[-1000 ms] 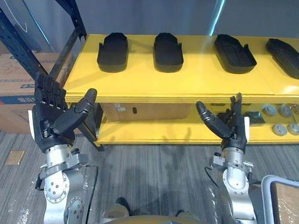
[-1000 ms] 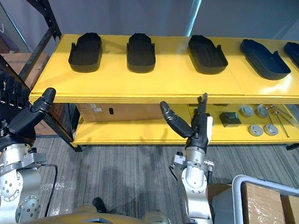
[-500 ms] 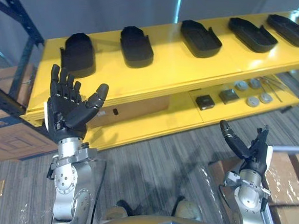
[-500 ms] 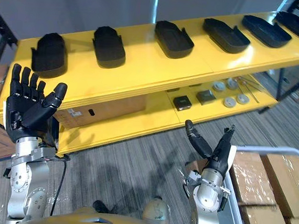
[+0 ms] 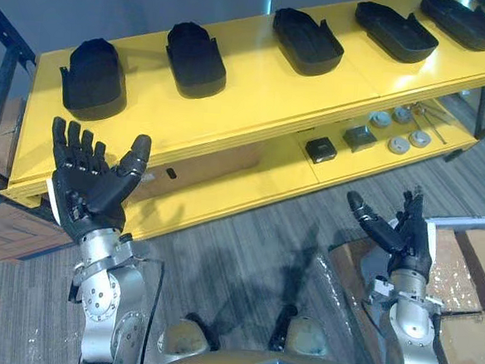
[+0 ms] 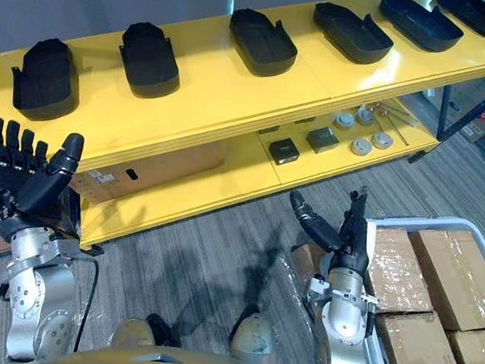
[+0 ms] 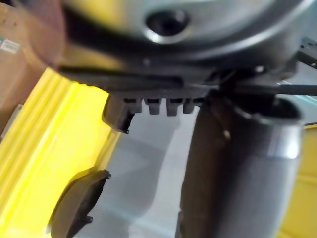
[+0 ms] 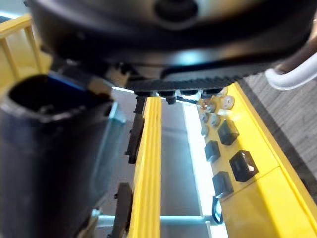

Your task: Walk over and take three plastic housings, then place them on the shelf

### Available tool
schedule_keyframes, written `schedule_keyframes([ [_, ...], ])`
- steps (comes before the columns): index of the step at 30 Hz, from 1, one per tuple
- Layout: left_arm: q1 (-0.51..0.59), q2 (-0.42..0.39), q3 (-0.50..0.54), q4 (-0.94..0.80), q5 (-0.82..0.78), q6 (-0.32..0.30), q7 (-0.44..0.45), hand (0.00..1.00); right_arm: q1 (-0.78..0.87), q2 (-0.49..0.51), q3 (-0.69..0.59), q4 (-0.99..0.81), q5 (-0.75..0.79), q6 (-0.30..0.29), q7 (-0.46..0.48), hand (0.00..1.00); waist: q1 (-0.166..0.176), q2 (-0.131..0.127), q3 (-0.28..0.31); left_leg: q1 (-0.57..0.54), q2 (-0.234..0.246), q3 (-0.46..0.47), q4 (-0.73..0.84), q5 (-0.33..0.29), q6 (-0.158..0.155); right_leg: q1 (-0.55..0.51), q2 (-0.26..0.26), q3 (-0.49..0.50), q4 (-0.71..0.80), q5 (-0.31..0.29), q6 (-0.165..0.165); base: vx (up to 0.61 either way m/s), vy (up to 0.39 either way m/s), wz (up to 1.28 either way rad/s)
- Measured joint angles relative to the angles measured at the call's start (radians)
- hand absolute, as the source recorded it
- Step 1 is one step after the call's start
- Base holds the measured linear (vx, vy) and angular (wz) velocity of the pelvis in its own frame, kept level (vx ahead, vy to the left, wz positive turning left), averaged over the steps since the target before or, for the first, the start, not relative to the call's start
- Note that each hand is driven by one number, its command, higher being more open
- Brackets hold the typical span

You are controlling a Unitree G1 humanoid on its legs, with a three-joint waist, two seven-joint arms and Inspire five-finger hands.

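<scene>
I have both arms raised and empty. My left robot hand [image 5: 83,200] is spread wide, palm up, and my right robot hand [image 5: 406,248] has straight fingers with the thumb apart. The plastic housings [image 5: 195,58] lie in a spaced row on the yellow shelf [image 5: 257,91], beyond both robot hands and well apart from them. I judge the spacing leaves room to grasp each singly. Wrapped boxes [image 6: 448,280] sit beside my right robot hand.

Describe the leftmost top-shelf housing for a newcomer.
On the yellow shelf, black housings line the top deck. Yours is the leftmost housing, beyond the raised left hand; only it has no housing to its left.
</scene>
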Motion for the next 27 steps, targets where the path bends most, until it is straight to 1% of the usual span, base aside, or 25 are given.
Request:
schedule_keyframes([
  [1,0.021,-0.006,0.015,0.001,-0.004,0.000,-0.004,1.00,-0.012,-0.007,0.001,0.002,0.000,-0.005,0.012,1.00,0.017,-0.001,-0.002,-0.008,-0.023,-0.085,-0.005,-0.029,-0.035,0.029,0.009,0.011,-0.033,0.000,-0.002,0.12,-0.103,-0.30],
  [2,0.034,-0.007,0.017,0.001,-0.006,0.000,-0.010,1.00,-0.020,-0.015,0.003,0.004,0.000,-0.012,0.013,1.00,0.031,0.001,-0.003,-0.010,-0.048,-0.120,-0.034,-0.041,-0.043,0.051,0.012,0.016,-0.059,-0.001,-0.007,0.14,-0.052,-0.28],
  [3,0.042,-0.008,0.019,0.001,-0.006,0.000,-0.016,1.00,-0.026,-0.020,0.004,0.008,0.001,-0.017,0.013,1.00,0.035,0.000,-0.003,-0.014,-0.063,-0.132,-0.051,-0.043,-0.044,0.065,0.012,0.018,-0.073,-0.001,-0.007,0.19,-0.025,-0.12],
  [4,0.062,-0.021,0.024,0.001,-0.004,0.000,-0.038,1.00,-0.049,-0.028,0.008,0.024,0.012,-0.022,0.010,1.00,0.045,-0.002,-0.001,-0.042,-0.099,-0.165,-0.090,-0.044,-0.041,0.103,0.011,0.023,-0.106,-0.002,-0.006,0.17,0.013,-0.08],
  [5,0.068,-0.027,0.026,0.001,-0.004,-0.001,-0.049,1.00,-0.057,-0.030,0.010,0.035,0.017,-0.028,0.006,1.00,0.054,-0.001,-0.003,-0.055,-0.113,-0.187,-0.111,-0.039,-0.045,0.112,0.009,0.028,-0.113,-0.002,-0.004,0.17,0.040,-0.21],
  [6,0.078,-0.040,0.033,0.001,-0.005,-0.004,-0.071,1.00,-0.076,-0.036,0.022,0.059,0.032,-0.042,-0.003,1.00,0.071,0.004,-0.007,-0.071,-0.133,-0.228,-0.148,-0.024,-0.043,0.120,0.003,0.038,-0.116,-0.003,0.007,0.16,0.103,-0.51],
  [7,0.096,-0.058,0.041,0.000,-0.010,-0.010,-0.096,1.00,-0.101,-0.043,0.045,0.093,0.032,-0.051,-0.017,1.00,0.090,0.020,-0.015,-0.075,-0.164,-0.284,-0.211,0.035,-0.039,0.118,-0.001,0.063,-0.112,-0.001,0.040,0.21,0.174,-0.89],
  [8,0.127,-0.068,0.046,0.002,-0.032,-0.026,-0.123,1.00,-0.123,-0.046,0.072,0.129,0.031,-0.055,-0.024,1.00,0.113,0.051,-0.035,-0.068,-0.170,-0.312,-0.232,0.117,-0.036,0.117,0.008,0.104,-0.108,-0.003,0.069,0.24,0.200,-0.85],
  [9,0.131,-0.065,0.056,0.006,-0.035,-0.027,-0.131,1.00,-0.136,-0.032,0.094,0.156,0.031,-0.056,-0.028,1.00,0.112,0.032,-0.037,-0.055,-0.185,-0.299,-0.225,0.117,-0.032,0.125,-0.008,0.116,-0.111,0.003,0.082,0.35,0.193,-0.56],
  [10,0.136,-0.064,0.059,0.002,-0.033,-0.032,-0.142,1.00,-0.135,-0.021,0.132,0.171,0.030,-0.055,-0.031,1.00,0.109,0.009,-0.052,-0.044,-0.216,-0.304,-0.251,0.102,-0.026,0.127,-0.036,0.122,-0.123,0.014,0.104,0.31,0.133,-0.08],
  [11,0.126,-0.062,0.060,0.002,-0.032,-0.032,-0.150,1.00,-0.136,-0.015,0.154,0.172,0.030,-0.056,-0.030,1.00,0.108,-0.008,-0.052,-0.039,-0.239,-0.297,-0.268,0.106,-0.018,0.125,-0.057,0.121,-0.129,0.020,0.112,0.33,0.140,0.03],
  [13,0.105,-0.062,0.064,0.001,-0.033,-0.032,-0.168,1.00,-0.147,0.022,0.181,0.173,0.031,-0.056,-0.029,1.00,0.109,-0.032,-0.049,-0.009,-0.272,-0.276,-0.299,0.103,0.001,0.136,-0.088,0.117,-0.138,0.038,0.141,0.18,0.114,-0.06],
  [15,0.098,-0.063,0.067,-0.005,-0.031,-0.032,-0.170,1.00,-0.161,0.055,0.192,0.174,0.029,-0.056,-0.040,1.00,0.109,-0.040,-0.051,0.030,-0.288,-0.259,-0.324,0.096,0.008,0.150,-0.100,0.117,-0.138,0.048,0.145,0.12,0.067,-0.28],
  [17,0.091,-0.063,0.070,-0.034,-0.031,-0.032,-0.171,1.00,-0.179,0.059,0.203,0.178,0.021,-0.057,-0.062,1.00,0.110,-0.045,-0.052,0.045,-0.291,-0.244,-0.324,0.074,0.003,0.148,-0.102,0.117,-0.133,0.053,0.141,0.06,0.062,-0.34],
  [19,0.081,-0.063,0.070,-0.044,-0.029,-0.032,-0.174,1.00,-0.179,0.056,0.195,0.178,-0.013,-0.057,-0.080,1.00,0.107,-0.047,-0.055,0.049,-0.290,-0.242,-0.318,0.047,0.002,0.132,-0.109,0.110,-0.094,0.048,0.132,0.01,0.045,-0.17],
  [21,0.050,-0.063,0.070,-0.044,-0.029,-0.032,-0.177,1.00,-0.171,0.049,0.177,0.178,-0.012,-0.056,-0.081,1.00,0.100,-0.047,-0.055,0.051,-0.284,-0.248,-0.303,0.030,0.003,0.086,-0.125,0.110,0.012,0.042,0.122,0.00,0.068,-0.07],
  [24,0.030,-0.057,0.070,-0.044,-0.028,-0.031,-0.184,1.00,-0.166,0.050,0.155,0.178,-0.013,-0.057,-0.082,1.00,0.098,-0.058,-0.055,0.065,-0.285,-0.249,-0.305,0.036,0.010,0.072,-0.145,0.112,0.066,0.042,0.118,0.00,0.058,0.02],
  [25,0.022,-0.051,0.073,-0.044,-0.027,-0.031,-0.183,1.00,-0.178,0.048,0.140,0.177,-0.013,-0.058,-0.081,1.00,0.099,-0.057,-0.055,0.065,-0.286,-0.253,-0.305,0.038,0.013,0.073,-0.147,0.111,0.069,0.052,0.103,0.00,0.042,0.10],
  [26,0.018,-0.047,0.077,-0.046,-0.027,-0.031,-0.183,1.00,-0.191,0.045,0.134,0.177,-0.013,-0.059,-0.079,1.00,0.099,-0.057,-0.054,0.062,-0.285,-0.258,-0.306,0.040,0.015,0.076,-0.144,0.112,0.069,0.060,0.098,0.00,0.052,0.16],
  [27,0.015,-0.041,0.081,-0.046,-0.028,-0.031,-0.181,1.00,-0.206,0.038,0.124,0.177,-0.014,-0.063,-0.077,1.00,0.099,-0.057,-0.054,0.060,-0.285,-0.265,-0.306,0.042,0.018,0.082,-0.141,0.113,0.065,0.065,0.102,0.00,0.054,0.31],
])
